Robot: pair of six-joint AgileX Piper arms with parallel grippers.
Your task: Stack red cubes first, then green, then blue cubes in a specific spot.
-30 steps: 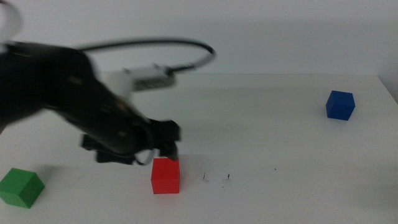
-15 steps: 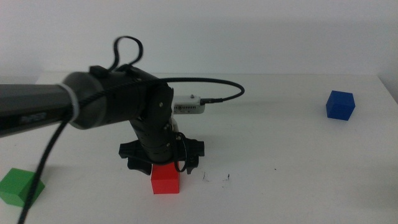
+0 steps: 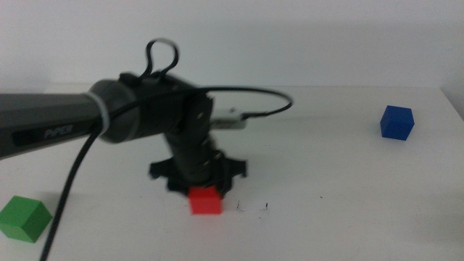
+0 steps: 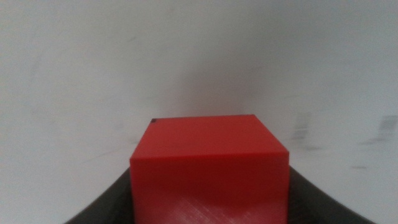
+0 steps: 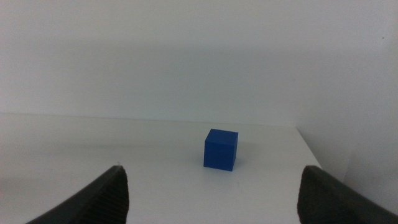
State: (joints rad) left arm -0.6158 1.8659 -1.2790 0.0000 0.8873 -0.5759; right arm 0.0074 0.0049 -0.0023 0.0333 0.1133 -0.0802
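The red cube (image 3: 205, 202) sits between the jaws of my left gripper (image 3: 205, 193), which is shut on it, just left of the two tiny black marks of the specific spot (image 3: 252, 207). It fills the lower part of the left wrist view as the red cube (image 4: 209, 165), with a dark jaw on each side. The green cube (image 3: 24, 217) rests at the near left and the blue cube (image 3: 396, 122) at the far right. My right gripper (image 5: 214, 199) is open, facing the blue cube (image 5: 221, 149) from a distance, and is out of the middle view.
The left arm and its black cable (image 3: 246, 98) reach in over the left half of the white table (image 3: 333, 167). A lone dark speck (image 3: 322, 196) lies right of the marks. The table's right edge runs close to the blue cube.
The left gripper came down over the red cube and shut on it. Cube and gripper have since shifted a little to the right, toward the marks.
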